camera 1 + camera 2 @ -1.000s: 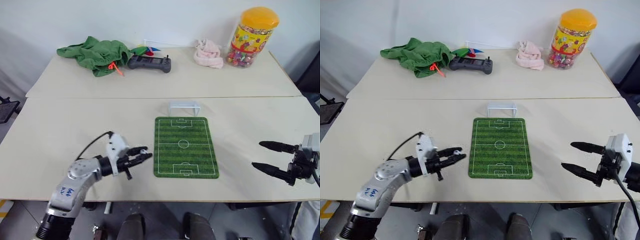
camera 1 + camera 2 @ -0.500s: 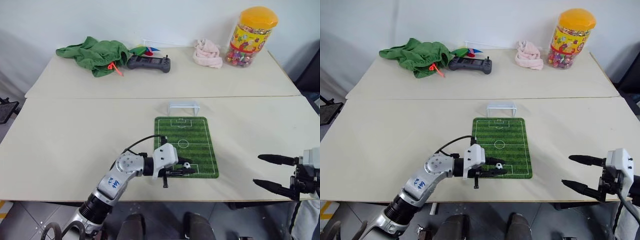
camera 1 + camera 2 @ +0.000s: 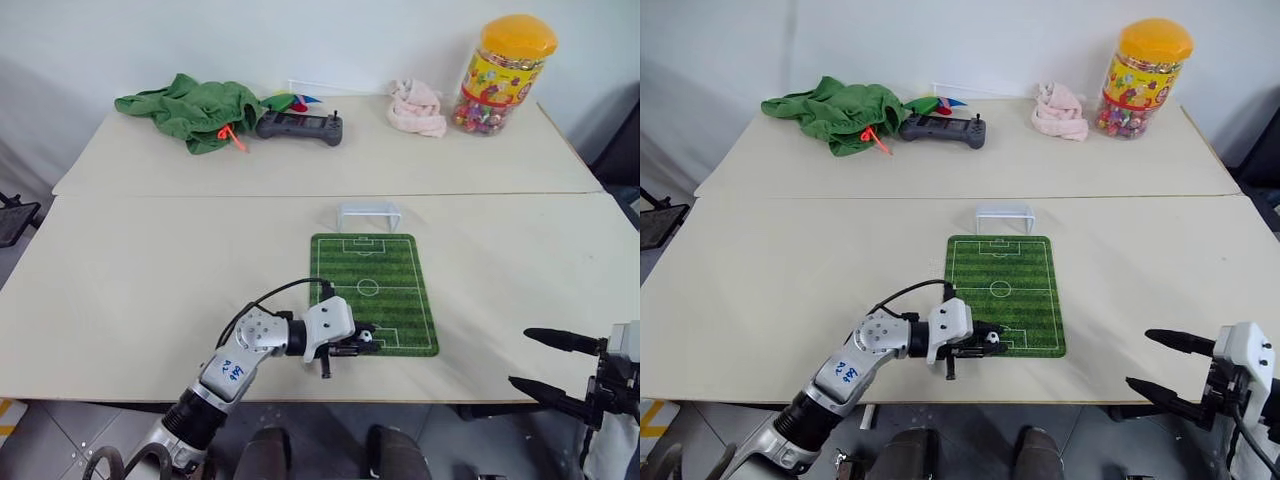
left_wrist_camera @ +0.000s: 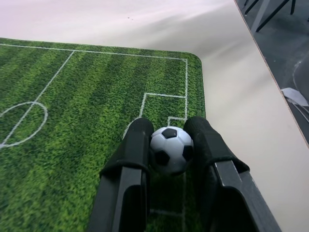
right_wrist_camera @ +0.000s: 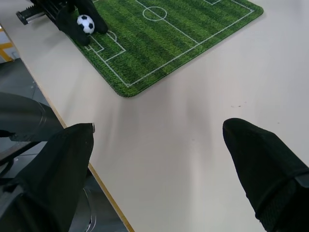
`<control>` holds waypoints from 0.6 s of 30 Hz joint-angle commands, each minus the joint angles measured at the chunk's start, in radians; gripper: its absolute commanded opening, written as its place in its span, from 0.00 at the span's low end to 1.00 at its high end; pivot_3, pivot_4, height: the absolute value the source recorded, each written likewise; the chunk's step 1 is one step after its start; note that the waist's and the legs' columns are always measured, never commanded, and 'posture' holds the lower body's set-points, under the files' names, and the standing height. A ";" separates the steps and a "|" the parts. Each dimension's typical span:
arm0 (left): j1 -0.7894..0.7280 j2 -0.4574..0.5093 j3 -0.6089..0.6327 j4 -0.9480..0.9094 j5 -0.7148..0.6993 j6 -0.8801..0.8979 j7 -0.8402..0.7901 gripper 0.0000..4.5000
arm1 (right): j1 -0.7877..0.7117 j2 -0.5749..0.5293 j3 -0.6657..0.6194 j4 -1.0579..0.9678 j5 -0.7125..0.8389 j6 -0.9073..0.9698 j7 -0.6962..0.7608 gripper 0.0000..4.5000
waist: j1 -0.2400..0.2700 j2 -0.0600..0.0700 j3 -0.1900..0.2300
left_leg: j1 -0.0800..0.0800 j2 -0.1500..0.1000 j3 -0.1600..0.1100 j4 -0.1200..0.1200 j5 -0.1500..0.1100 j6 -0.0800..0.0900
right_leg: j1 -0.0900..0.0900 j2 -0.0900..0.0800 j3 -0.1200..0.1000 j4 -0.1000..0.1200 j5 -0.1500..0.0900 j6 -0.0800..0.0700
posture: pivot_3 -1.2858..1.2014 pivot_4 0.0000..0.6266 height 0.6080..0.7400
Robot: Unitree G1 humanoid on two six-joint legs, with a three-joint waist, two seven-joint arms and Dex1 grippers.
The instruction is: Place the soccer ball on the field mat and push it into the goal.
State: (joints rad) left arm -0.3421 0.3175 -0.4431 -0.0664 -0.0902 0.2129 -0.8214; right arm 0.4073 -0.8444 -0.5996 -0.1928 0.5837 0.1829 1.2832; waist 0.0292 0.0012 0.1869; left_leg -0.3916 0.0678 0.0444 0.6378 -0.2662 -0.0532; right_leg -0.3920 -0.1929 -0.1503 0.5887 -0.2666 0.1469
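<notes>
On table: 1 field mat | 1 goal | left end effector grasping 1 soccer ball | right end effector released

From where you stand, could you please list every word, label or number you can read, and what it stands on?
Blue handwritten marks on the left arm's silver forearm: too small to read.
Printed label on the candy jar: colourful, lettering too blurred to read.
Field mat: white pitch lines, no text.
Soccer ball, held in the left gripper: black patches, no lettering.
</notes>
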 commanded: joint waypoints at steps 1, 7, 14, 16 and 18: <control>-0.001 -0.008 -0.008 -0.009 0.015 -0.019 -0.003 0.19 | -0.002 -0.006 -0.049 -0.014 0.019 0.007 -0.013 1.00 | 0.000 0.000 0.000 | 0.000 0.000 0.000 0.000 0.000 0.000 | 0.000 0.000 0.000 0.000 0.000 0.000 | 0.52 0.24 1.00; -0.010 -0.022 -0.011 0.015 0.026 -0.033 -0.006 0.19 | 0.006 -0.006 -0.058 -0.019 0.020 0.010 -0.009 1.00 | 0.000 0.000 0.000 | 0.000 0.000 0.000 0.000 0.000 0.000 | 0.000 0.000 0.000 0.000 0.000 0.000 | 0.52 0.24 1.00; -0.018 -0.023 -0.012 0.035 0.034 -0.040 -0.015 0.27 | 0.000 -0.006 -0.062 -0.017 0.016 0.012 -0.008 1.00 | 0.002 0.000 0.000 | 0.000 0.000 0.000 0.001 0.000 0.000 | 0.000 0.000 0.000 0.000 0.000 0.000 | 0.52 0.24 1.00; -0.018 -0.023 -0.012 0.036 0.035 -0.040 -0.018 0.39 | 0.000 -0.006 -0.062 -0.017 0.015 0.012 -0.009 1.00 | 0.002 0.000 0.000 | 0.000 0.000 0.000 0.001 0.000 0.000 | 0.001 0.000 0.000 0.000 0.000 0.000 | 0.52 0.24 1.00; -0.020 -0.025 -0.012 0.039 0.035 -0.041 -0.020 0.53 | -0.002 -0.006 -0.060 -0.014 0.013 0.010 -0.010 1.00 | 0.002 0.000 0.000 | 0.000 0.000 0.000 0.001 0.000 0.000 | 0.001 0.000 0.000 0.000 0.000 0.000 | 0.52 0.24 1.00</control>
State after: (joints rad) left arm -0.3561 0.2955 -0.4493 -0.0270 -0.0655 0.1768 -0.8383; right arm 0.4061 -0.8446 -0.6324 -0.1929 0.5834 0.1965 1.2730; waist 0.0314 0.0014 0.1867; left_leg -0.3917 0.0678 0.0444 0.6393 -0.2663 -0.0532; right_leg -0.3913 -0.1929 -0.1502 0.5888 -0.2662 0.1472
